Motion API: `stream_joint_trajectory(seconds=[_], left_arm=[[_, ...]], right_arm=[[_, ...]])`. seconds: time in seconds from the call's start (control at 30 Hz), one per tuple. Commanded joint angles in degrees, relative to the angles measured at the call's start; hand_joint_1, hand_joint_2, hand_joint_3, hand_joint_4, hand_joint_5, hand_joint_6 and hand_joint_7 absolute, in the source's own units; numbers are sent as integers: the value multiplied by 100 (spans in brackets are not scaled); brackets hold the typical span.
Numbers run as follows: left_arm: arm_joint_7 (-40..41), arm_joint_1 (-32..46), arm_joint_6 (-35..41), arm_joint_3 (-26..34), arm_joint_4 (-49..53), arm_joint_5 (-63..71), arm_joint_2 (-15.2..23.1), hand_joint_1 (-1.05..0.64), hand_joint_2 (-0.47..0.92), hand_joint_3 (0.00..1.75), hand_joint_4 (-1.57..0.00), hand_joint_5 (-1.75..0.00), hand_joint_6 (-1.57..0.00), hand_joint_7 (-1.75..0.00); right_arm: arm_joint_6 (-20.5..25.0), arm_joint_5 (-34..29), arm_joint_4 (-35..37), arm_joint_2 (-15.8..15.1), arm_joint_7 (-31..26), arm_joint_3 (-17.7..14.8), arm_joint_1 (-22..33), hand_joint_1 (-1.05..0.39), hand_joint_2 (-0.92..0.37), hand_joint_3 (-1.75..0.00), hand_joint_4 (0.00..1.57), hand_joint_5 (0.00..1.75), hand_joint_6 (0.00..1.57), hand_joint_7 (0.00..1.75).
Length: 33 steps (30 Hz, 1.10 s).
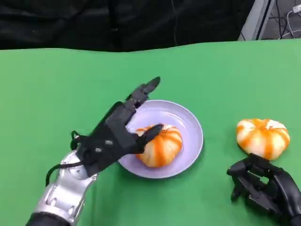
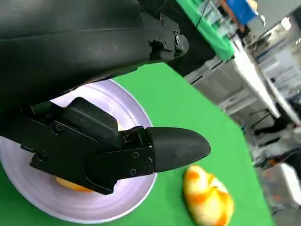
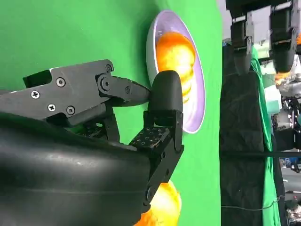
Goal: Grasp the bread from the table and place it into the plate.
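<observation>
I see a green table [image 1: 56, 84] with a lilac plate [image 1: 190, 125] near its middle. One bread [image 1: 162, 146] sits in the plate; a second bread [image 1: 262, 136] lies on the table, well apart to the right. My left hand [image 1: 115, 136] hangs over the plate's left side, fingers spread wide, holding nothing, one finger at the bread in the plate. My right hand [image 1: 263, 186] is just beside the second bread, fingers curled in, nothing in them.
</observation>
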Motion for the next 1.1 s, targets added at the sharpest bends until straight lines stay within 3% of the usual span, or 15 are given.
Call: stream_joint_trajectory(seconds=[0.03, 0.23, 0.7, 1.1], left_arm=[[-497, 315, 209, 647, -490, -1264, -197, -87, 92, 62, -16, -4, -11, -3], [-959, 611, 442, 1046, -896, -2094, -275, -85, 92, 54, -22, -3, -18, -3], [-1653, 1756, -326, 1994, -1215, -3120, -392, -71, 92, 46, -52, -7, -42, -5], [-1750, 1788, -407, 2102, -1166, -3141, -456, -69, 92, 46, -56, -5, -44, -3]], right_arm=[[34, -17, -37, -28, -47, 8, 57, -23, -92, -48, 60, 174, 73, 110], [103, 40, -46, -27, -7, -5, 48, -22, -92, -50, 61, 175, 73, 109], [20, 57, 187, -101, 77, -94, -75, -23, -92, -49, 61, 175, 73, 110], [2, 47, 216, -109, 80, -103, -86, -23, -92, -49, 61, 175, 73, 110]])
